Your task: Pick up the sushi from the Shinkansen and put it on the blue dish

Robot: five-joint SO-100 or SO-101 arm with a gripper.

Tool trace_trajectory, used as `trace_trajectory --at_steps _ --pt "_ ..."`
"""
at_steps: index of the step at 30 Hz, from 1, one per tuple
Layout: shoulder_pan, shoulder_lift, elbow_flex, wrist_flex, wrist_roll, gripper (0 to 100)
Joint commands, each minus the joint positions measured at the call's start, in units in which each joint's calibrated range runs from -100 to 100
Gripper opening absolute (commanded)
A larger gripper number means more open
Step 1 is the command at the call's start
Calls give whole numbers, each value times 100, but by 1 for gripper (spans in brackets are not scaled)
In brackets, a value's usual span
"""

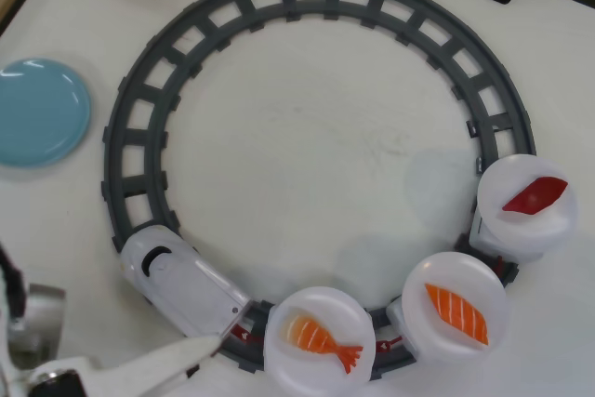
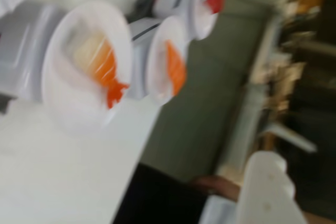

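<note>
- Overhead view: a dark grey plastic toy rail ring (image 1: 139, 109) lies on a white table (image 1: 316, 127); the loop carries the train round, so each plate passes the arm in turn.
- The Shinkansen (image 1: 181, 285), a white plastic bullet train with rounded nose and black windshield, sits on the lower-left arc and pulls three cars topped by round white plates.
- The sushi (image 1: 456, 312), an oblong orange salmon nigiri with thin white diagonal stripes, lies flat on the middle plate (image 1: 454, 307) at lower right; in the wrist view it shows as an orange strip (image 2: 176, 67) on the second plate, blurred.
- The first plate (image 1: 319, 339) bears an orange shrimp piece with fanned tail (image 1: 321, 338); the last plate (image 1: 527, 203) bears a plain dark-red pointed piece (image 1: 535, 194). Judged as distractors.
- The blue dish (image 1: 42, 111), a round glossy light-blue shallow plate, rests empty outside the ring at far left, well apart from the sushi.
- The gripper (image 1: 200, 352), white plastic, enters from the lower-left corner; its tip lies just beside the train's rear. Whether its fingers stand wide or narrow cannot be told. It holds nothing visible.
- Judgement: the pick is not yet made.
- No brand, label or writing is legible in either view.
</note>
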Motion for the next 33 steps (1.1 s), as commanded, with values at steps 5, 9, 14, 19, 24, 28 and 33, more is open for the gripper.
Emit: trace_trajectory --at_steps 5,9,14,19,24,28,33 --pt "1255 2294 -1515 0 7 30" --pt "1722 3107 -2056 9 18 30" --pt "1784 3820 -2435 433 410 30" --pt "1616 4418 -2471 399 431 30" --pt "1467 5247 -2480 -424 405 30" --pt "1440 5778 -2651 -1104 426 30" --pt "1220 6409 -3228 -1427 431 30"
